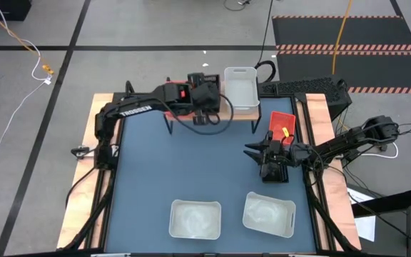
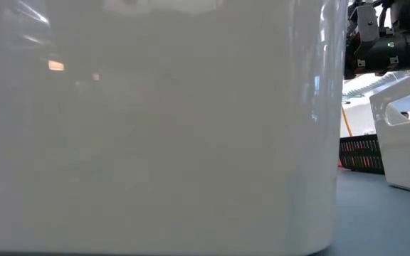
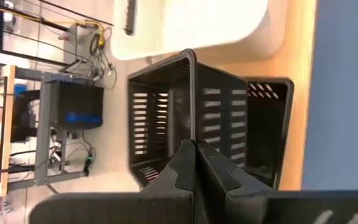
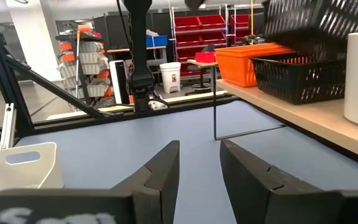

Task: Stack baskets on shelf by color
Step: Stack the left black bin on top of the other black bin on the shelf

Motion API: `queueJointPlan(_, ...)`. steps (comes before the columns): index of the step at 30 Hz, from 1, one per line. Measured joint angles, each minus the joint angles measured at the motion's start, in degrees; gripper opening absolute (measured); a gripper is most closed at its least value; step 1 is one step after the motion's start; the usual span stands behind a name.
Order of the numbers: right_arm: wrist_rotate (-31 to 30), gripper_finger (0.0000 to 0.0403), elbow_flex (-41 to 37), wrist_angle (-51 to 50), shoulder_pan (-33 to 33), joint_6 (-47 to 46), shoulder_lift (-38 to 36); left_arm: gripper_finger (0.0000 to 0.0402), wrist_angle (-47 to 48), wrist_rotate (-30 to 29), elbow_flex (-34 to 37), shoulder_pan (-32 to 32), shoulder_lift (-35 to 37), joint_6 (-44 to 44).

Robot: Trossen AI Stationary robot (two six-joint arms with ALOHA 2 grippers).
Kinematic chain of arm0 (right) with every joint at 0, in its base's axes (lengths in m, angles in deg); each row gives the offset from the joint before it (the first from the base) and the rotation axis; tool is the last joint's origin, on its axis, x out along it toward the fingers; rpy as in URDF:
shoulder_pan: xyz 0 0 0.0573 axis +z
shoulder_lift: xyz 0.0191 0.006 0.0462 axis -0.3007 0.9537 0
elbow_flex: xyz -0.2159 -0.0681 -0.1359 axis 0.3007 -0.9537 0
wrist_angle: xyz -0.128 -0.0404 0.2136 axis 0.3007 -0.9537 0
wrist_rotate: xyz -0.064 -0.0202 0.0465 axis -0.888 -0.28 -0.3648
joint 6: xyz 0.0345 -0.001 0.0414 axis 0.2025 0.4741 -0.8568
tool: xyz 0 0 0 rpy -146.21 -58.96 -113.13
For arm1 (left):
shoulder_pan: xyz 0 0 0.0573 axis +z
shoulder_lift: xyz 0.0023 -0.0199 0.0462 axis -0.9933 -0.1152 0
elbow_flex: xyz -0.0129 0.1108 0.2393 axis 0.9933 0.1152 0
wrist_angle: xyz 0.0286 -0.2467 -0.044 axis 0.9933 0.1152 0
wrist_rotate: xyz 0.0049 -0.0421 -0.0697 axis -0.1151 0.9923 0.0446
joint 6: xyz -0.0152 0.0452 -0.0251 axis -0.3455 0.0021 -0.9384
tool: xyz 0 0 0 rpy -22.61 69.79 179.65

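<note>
While the left arm, lettered "TROSSEN" in white, reaches over the shelf, the left gripper is clamped tight on the wall of a black slotted basket, held tilted above another black basket sitting on the board. Just beyond its tips: a white basket on the shelf. An orange-red basket sits on the shelf beside the black ones. Right gripper hovers w/ fingers apart, nothing between them, over the blue table; a red basket lies just behind it, 2 more white baskets nearer the front edge. No other writing legible.
</note>
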Motion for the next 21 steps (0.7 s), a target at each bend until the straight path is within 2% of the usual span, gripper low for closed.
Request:
queueJointPlan(3, -0.07, 0.0109, 0.0, -0.19, 0.0, 0.11, 0.0, 0.0015, -0.2, 0.05, 2.78, 0.07, -0.02, 0.19)
queueJointPlan(8, -0.09, 0.0109, 0.0, -0.16, -0.02, 0.46, 0.0, 0.0058, 0.12, 0.07, 5.72, -0.46, -0.04, 0.0)
queueJointPlan(21, -0.11, 0.0109, 0.0, -0.06, -0.02, 0.05, 0.0, 0.015, -2.82, 0.03, 5.9, -3.66, 0.38, -1.47)
